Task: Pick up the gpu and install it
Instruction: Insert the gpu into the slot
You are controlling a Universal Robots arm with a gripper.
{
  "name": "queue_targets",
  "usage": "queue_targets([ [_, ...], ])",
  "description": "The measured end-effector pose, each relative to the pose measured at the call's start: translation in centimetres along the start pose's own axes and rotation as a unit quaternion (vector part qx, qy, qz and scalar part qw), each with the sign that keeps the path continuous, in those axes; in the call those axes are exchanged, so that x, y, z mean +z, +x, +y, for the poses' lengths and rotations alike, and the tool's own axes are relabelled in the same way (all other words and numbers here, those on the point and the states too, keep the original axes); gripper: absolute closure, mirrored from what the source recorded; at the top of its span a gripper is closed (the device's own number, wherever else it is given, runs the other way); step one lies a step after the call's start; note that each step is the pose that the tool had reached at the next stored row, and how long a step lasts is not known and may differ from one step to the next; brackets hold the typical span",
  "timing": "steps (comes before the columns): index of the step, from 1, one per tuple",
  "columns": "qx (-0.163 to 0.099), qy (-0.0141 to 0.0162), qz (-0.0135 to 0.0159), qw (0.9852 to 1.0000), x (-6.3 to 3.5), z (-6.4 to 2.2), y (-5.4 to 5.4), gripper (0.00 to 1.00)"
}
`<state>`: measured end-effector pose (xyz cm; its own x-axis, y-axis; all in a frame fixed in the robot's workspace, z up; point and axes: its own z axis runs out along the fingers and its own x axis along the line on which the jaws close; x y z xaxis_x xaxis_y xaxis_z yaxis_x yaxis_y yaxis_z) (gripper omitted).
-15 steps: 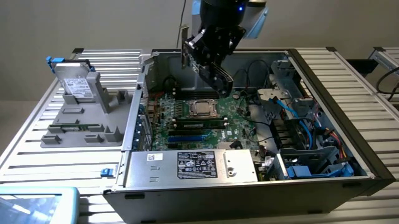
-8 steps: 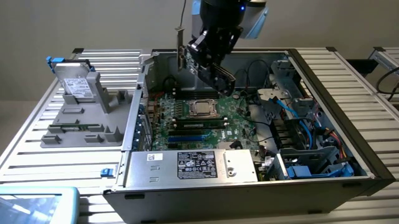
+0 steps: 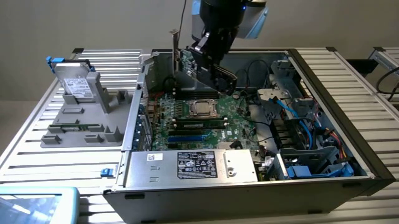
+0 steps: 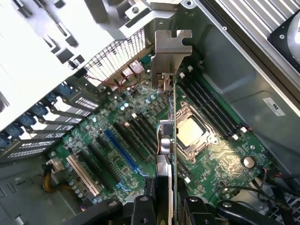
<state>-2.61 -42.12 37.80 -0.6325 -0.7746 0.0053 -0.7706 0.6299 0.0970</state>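
Note:
My gripper is shut on the gpu, holding it on edge in the air above the motherboard inside the open computer case. The card's silver end bracket points up and towards the case's back wall. In the wrist view the gpu shows edge-on between my fingers, with its bracket at the far end. My gripper clamps the card's near end. Below it lie the expansion slots and the CPU socket.
A silver hard drive with a white label leans on a grey fixture at the exterior view's left. In the case sit the power supply, memory sticks, cables and blue-tabbed drive bays.

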Motion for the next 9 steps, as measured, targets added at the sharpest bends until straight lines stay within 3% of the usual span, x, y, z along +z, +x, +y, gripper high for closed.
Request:
queue_targets([
  [5,-0.045,0.0002,0.0044,0.999,0.05,0.0,0.0,0.72],
  [9,-0.081,0.0004,0.0078,0.9967,0.09,-0.01,0.0,0.72],
])
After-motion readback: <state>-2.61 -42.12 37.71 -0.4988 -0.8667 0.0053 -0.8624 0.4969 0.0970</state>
